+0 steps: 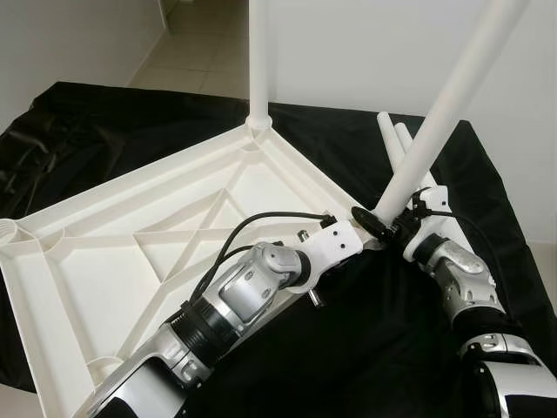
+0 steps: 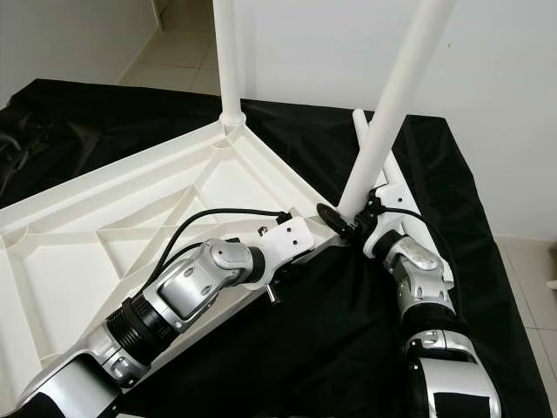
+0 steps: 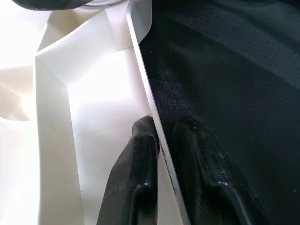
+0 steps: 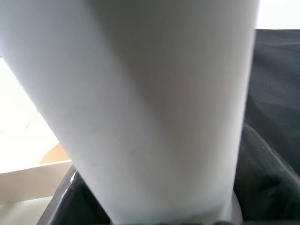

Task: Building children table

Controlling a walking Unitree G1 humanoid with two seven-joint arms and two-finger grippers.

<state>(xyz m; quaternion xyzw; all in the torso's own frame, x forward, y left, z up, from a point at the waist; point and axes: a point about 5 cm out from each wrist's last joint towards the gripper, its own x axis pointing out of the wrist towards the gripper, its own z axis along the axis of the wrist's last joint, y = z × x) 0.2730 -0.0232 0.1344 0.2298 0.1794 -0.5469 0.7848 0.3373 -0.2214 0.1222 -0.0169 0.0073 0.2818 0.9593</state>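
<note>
The white ribbed plastic tabletop (image 1: 130, 261) is lying upside down on a black cloth (image 1: 392, 331) that is covering the work surface. One white cylindrical plastic leg (image 1: 258, 61) is standing upright in the far corner socket.

My left gripper (image 3: 164, 154) is pinching the thin rim of the tabletop at its right corner: one black finger (image 3: 136, 173) is sitting inside the rim, the other outside against the cloth, the two drawn narrow with just the wall between them.

My right gripper (image 1: 396, 222) is clamping a second white plastic tube leg (image 1: 444, 113) near its lower end. That leg is tilting up and away to the right, its foot resting right at the same right corner of the tabletop; whether it is seated in the socket, I cannot tell. In the right wrist view the tube (image 4: 154, 108) is sitting close between my dark fingers.

Two more white tube legs (image 1: 396, 144) are lying on the cloth behind the tilted leg, side by side.
</note>
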